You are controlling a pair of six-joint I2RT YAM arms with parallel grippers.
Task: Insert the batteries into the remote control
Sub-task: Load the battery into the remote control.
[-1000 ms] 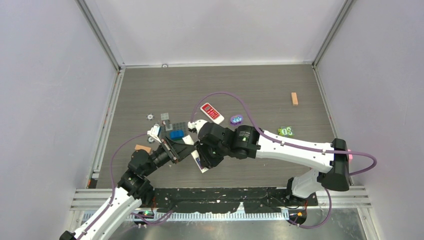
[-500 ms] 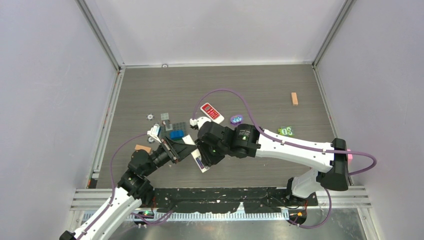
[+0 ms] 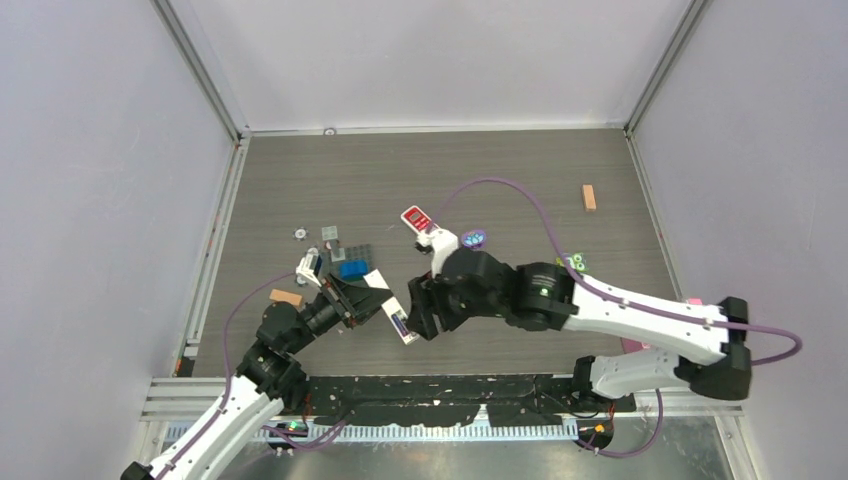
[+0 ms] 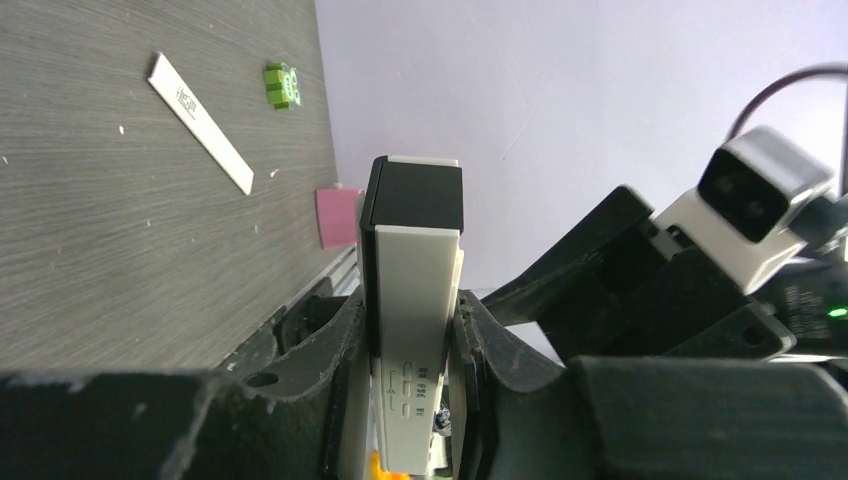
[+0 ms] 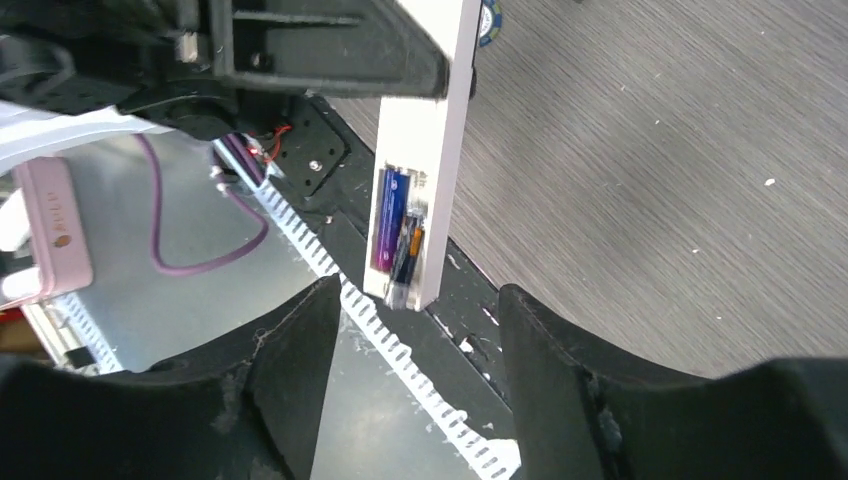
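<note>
The remote control (image 3: pixel 398 322) is held in the air near the front edge of the table (image 3: pixel 500 180). Its long axis runs diagonally from the left claw (image 4: pixel 412 350), which clamps its sides, out toward the right claw (image 5: pixel 415 292). The open bay at the free end shows 2 batteries (image 5: pixel 390 230) lying lengthwise. The left arm reaches low and forward. The right arm bends across, its claw spread wide, facing that end and touching nothing.
</note>
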